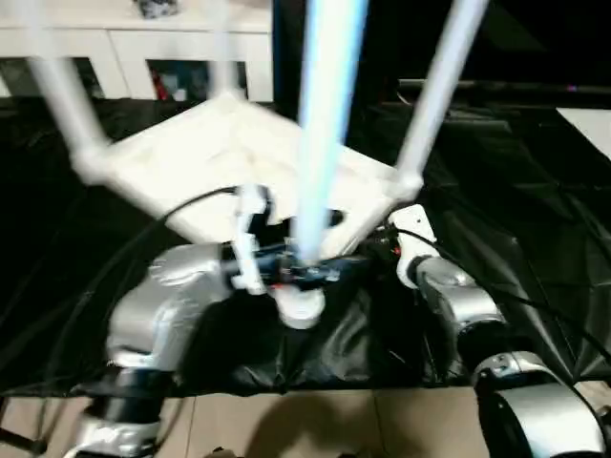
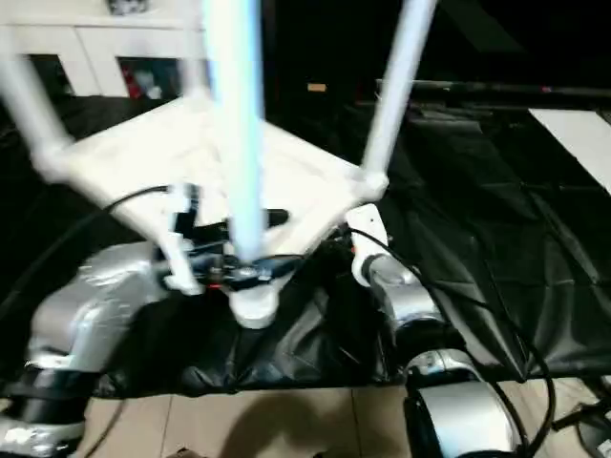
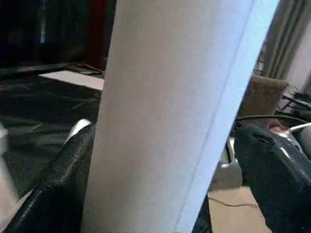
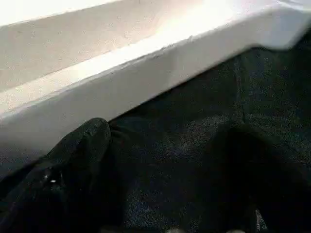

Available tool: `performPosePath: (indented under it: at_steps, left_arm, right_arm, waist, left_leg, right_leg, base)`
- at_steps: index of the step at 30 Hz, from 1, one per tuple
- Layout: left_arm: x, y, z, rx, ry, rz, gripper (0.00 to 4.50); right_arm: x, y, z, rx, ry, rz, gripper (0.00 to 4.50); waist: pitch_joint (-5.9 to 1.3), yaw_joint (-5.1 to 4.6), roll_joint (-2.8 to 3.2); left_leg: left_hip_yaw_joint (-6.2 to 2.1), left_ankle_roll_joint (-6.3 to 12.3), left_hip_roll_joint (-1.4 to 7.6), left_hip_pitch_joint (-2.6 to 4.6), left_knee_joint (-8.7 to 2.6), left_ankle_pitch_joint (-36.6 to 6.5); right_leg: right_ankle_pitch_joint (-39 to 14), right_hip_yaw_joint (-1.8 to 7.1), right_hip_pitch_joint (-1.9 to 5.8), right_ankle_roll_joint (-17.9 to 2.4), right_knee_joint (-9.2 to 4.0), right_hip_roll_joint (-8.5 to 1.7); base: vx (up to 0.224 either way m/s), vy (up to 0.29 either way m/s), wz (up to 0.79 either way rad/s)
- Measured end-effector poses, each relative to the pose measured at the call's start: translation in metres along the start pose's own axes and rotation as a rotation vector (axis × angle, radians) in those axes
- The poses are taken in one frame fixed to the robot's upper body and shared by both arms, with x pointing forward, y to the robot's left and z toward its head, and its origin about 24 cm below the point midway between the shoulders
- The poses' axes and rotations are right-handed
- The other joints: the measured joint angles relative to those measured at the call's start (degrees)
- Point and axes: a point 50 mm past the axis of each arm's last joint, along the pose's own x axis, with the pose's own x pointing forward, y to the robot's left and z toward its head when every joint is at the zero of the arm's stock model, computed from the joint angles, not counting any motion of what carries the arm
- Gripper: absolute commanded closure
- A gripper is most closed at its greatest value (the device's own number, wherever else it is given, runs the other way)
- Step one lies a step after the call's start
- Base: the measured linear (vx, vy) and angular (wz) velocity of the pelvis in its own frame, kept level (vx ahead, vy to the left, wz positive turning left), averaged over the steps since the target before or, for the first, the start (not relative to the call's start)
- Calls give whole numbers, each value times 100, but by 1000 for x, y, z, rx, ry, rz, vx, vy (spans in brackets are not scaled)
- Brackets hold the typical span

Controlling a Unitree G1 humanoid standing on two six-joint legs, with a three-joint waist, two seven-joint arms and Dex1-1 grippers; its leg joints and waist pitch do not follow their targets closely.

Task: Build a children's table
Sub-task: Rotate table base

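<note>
**Upturned children's table, left claw around the nearest leg**

A white plastic tabletop (image 1: 224,157) lies upside down on a black sheet (image 1: 535,248) that covers the work surface, one corner pointing toward the robot. White tube legs rise from its corner sockets — one at about 10 o'clock (image 1: 62,95), one at 2 o'clock (image 1: 434,95), and a faint one at the far corner near 12 o'clock (image 1: 221,48). The nearest leg (image 1: 325,114) stands at the centre of the head view, bluish-white and blurred, its foot in the socket at the near corner (image 1: 304,307).

The left gripper (image 1: 286,265) reaches in from 8 o'clock and sits at the base of this nearest leg. In the left wrist view its black fingers (image 3: 58,189) stand spread wide on either side of the leg (image 3: 180,116); the leg fills the gap between them — whether they press it cannot be told.

The right gripper (image 4: 160,189) comes in from 4 o'clock, its fingers (image 4: 63,184) spread apart, empty, low over the black sheet just beside the tabletop's rim (image 4: 121,82).

A white cabinet (image 1: 143,48) stands at 11 o'clock.
</note>
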Motion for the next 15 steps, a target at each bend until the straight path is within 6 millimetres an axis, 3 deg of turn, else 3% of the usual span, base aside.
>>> performPosePath:
  at_steps: [6, 15]
  left_arm:
    - [32, 5, -1, 91, -1, 10, 5]
    - [42, 20, -10, 166, 15, 121, 5]
  right_arm:
    - [2, 1, 2, 4, -10, -4, 2]
    - [-1, -7, 6, -24, -59, 15, 2]
  waist:
    - [-4, -19, 63]
    - [0, 35, 143]
  left_leg:
    - [-9, 1, 4, -17, -1, 0]
    - [-28, 2, 6, -40, 3, -1]
  right_leg:
    - [0, 0, -2, -4, -4, 12]
    - [0, -2, -5, -10, -10, 27]
  base:
    - [0, 0, 0]
    - [0, 0, 0]
